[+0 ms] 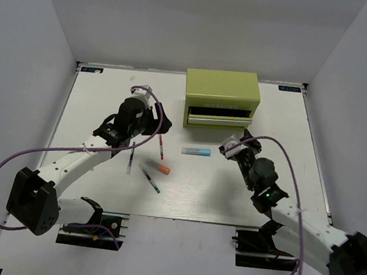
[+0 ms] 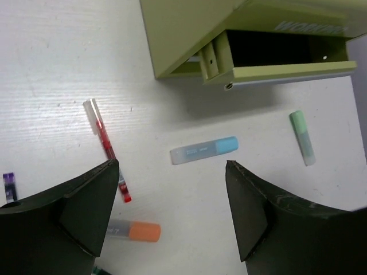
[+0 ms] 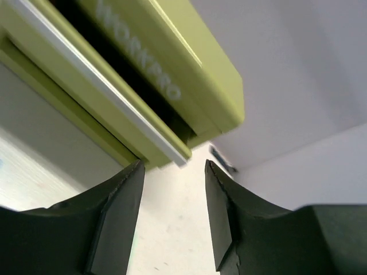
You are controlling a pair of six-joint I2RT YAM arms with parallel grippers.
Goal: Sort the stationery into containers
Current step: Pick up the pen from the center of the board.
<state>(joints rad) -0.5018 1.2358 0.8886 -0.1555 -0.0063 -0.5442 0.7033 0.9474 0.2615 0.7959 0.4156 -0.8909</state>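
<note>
Five slim pieces of stationery lie loose in the middle of the table (image 1: pixel 284 122), and a sixth, a light-green-capped marker, lies by the right gripper. Nearest the arm bases is the green-tipped pen (image 1: pixel 153 180). The orange-capped marker (image 1: pixel 156 167) lies just beyond it, the grey pen (image 1: pixel 130 159) is off to their left, and the red-white pen (image 1: pixel 160 147) runs near-to-far behind them. A little farther and to the right sits the light-blue bar (image 1: pixel 196 151), its long axis left to right across the table.

The bar lies between the two claws. The left gripper (image 2: pixel 172 172) hangs to its left, fingers spread wide and empty, and its wrist view frames the bar just ahead of the gap. The right gripper (image 3: pixel 173 166) is closer to the bar's right end, jaws also apart and holding nothing. It faces the far side, towards the olive-green box (image 1: pixel 222 87).

That box stands at the far edge with one front drawer (image 1: pixel 218 120) pulled out. I'd judge the bar the left claw's pick, closing across its length.
</note>
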